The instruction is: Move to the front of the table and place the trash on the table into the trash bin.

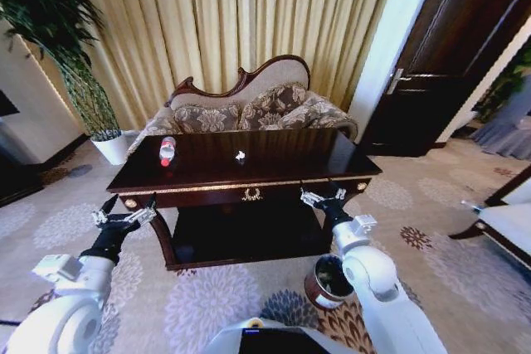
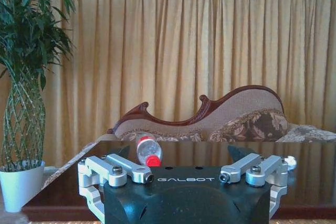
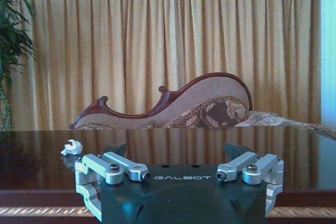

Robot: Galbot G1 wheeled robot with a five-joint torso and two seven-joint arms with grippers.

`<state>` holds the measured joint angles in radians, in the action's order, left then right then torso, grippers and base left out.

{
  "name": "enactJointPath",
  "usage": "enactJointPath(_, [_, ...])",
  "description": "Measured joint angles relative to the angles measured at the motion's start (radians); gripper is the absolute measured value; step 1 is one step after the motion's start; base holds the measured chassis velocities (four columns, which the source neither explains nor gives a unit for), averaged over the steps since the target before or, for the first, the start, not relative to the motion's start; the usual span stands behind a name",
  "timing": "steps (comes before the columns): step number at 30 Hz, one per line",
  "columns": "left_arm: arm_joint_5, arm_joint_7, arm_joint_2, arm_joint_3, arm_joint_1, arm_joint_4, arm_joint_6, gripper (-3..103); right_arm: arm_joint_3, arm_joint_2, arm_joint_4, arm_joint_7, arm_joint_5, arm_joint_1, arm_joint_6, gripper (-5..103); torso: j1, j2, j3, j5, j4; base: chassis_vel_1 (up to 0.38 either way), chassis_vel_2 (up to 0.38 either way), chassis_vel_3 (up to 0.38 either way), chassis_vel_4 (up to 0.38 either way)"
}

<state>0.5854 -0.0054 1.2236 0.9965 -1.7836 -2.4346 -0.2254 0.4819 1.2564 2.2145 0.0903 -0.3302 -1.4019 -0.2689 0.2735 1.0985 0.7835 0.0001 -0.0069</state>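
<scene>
Table (image 1: 274, 155): dark glossy top with gold trim, directly ahead of both sets of jaws; you are still short of its front edge, so I judge the drive-up step not done.
Sofa (image 1: 249, 109): behind the table, beyond anything you need to reach.
Trash bin (image 1: 329, 281): on the carpet below and behind the right jaws, beside the right forearm, rim up.
Left gripper (image 1: 126, 210): held just short of the table's front left corner; jaws apart, nothing between them.
Right gripper (image 1: 323, 196): held at the front right edge; jaws apart, nothing between them.
Bottle (image 1: 168, 150): lying on its side on the tabletop, ahead of the left jaws and a little toward centre, red label showing.
White scrap (image 1: 240, 156): crumpled, mid-table, ahead of the right jaws and off toward the left arm.
Step in hand: moving up to the front of the table.
Next move: you would need to finish driving up, then reach forward over the edge and bring one pair of jaws down around a piece; the bottle may roll.
</scene>
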Motion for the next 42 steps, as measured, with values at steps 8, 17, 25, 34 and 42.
enactJointPath(8, [-0.002, 0.001, 0.004, -0.004, 0.000, 0.002, 0.001, 100, -0.006, 0.000, -0.002, 0.004, 0.002, 0.002, -0.003, 100, 0.000, 0.000, 0.000, -0.0001, -0.0001, -0.162, 0.160, 0.151, -0.148])
enactJointPath(17, [-0.004, 0.002, 0.007, -0.006, 0.000, 0.006, 0.004, 100, -0.016, -0.005, -0.009, 0.009, 0.008, 0.007, -0.002, 100, 0.000, 0.000, 0.000, -0.0001, -0.0001, -0.155, 0.153, 0.146, -0.153])
enactJointPath(25, [-0.006, 0.004, 0.017, -0.010, -0.002, 0.004, 0.006, 100, -0.039, -0.093, -0.002, 0.005, -0.116, 0.042, -0.041, 100, 0.000, 0.000, 0.000, -0.0001, -0.0002, -0.065, 0.069, 0.063, -0.062])
enactJointPath(34, [-0.014, 0.005, 0.036, -0.006, -0.015, -0.009, 0.008, 100, -0.156, -0.310, -0.055, 0.049, -0.419, 0.276, -0.146, 100, -0.001, 0.000, 0.000, 0.0001, 0.0001, 0.000, 0.000, 0.000, 0.000])
enactJointPath(42, [-0.022, 0.002, 0.047, -0.013, -0.017, -0.010, 0.007, 100, -0.383, -0.407, -0.117, 0.198, -0.622, 0.562, -0.305, 100, 0.000, 0.000, 0.000, -0.0002, 0.0000, 0.000, 0.000, 0.000, 0.000])
